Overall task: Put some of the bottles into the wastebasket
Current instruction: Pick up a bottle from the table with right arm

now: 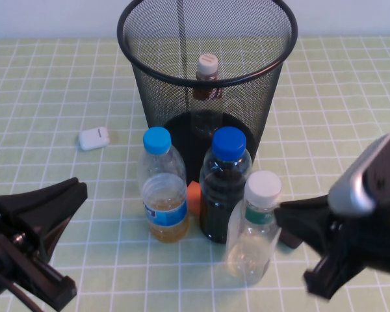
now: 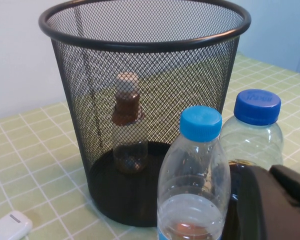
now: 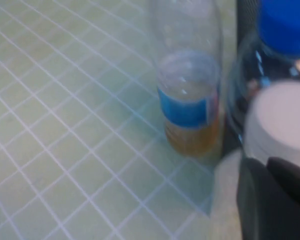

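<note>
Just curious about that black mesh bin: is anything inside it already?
Yes. One small clear bottle with a white cap stands upright inside the round black wire-mesh wastebasket. Part of the basket's floor is hidden behind the blue-capped bottles in front.

The wastebasket (image 1: 207,78) stands at the back of the bench (image 1: 45,84), with one small bottle (image 1: 207,77) upright inside it. In front stand three bottles in a row: the left bottle (image 1: 162,188), the middle bottle (image 1: 225,185), and the right bottle (image 1: 255,227) nearest. An earbud case (image 1: 93,138) lies left of the wastebasket.
</note>
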`<action>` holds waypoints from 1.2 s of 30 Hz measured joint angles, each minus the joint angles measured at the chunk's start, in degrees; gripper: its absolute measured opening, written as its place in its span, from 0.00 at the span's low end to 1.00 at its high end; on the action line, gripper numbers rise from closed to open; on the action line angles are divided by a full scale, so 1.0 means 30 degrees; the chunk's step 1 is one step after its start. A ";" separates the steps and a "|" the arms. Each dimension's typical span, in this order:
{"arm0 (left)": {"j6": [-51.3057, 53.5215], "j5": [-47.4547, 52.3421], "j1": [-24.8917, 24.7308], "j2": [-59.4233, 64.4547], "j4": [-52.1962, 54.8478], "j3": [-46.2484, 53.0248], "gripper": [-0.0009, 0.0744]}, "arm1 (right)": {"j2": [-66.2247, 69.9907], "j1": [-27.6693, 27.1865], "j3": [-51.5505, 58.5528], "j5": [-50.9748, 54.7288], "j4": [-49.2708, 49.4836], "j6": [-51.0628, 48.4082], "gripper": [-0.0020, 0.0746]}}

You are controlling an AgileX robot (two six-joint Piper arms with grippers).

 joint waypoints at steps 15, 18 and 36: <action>-0.0028 0.0682 0.0000 0.0000 0.0000 0.0000 0.01 | -0.0115 0.5504 0.4370 -1.0496 0.2589 0.0042 0.31; -0.0028 0.0679 0.0000 0.0000 0.0000 0.0000 0.01 | -0.0115 0.5504 0.4454 -1.0360 0.2139 -0.0012 0.58; -0.0046 0.0679 0.0000 0.0000 0.0000 0.0000 0.01 | 0.4230 0.5435 0.4454 -1.7814 0.0149 0.3725 0.75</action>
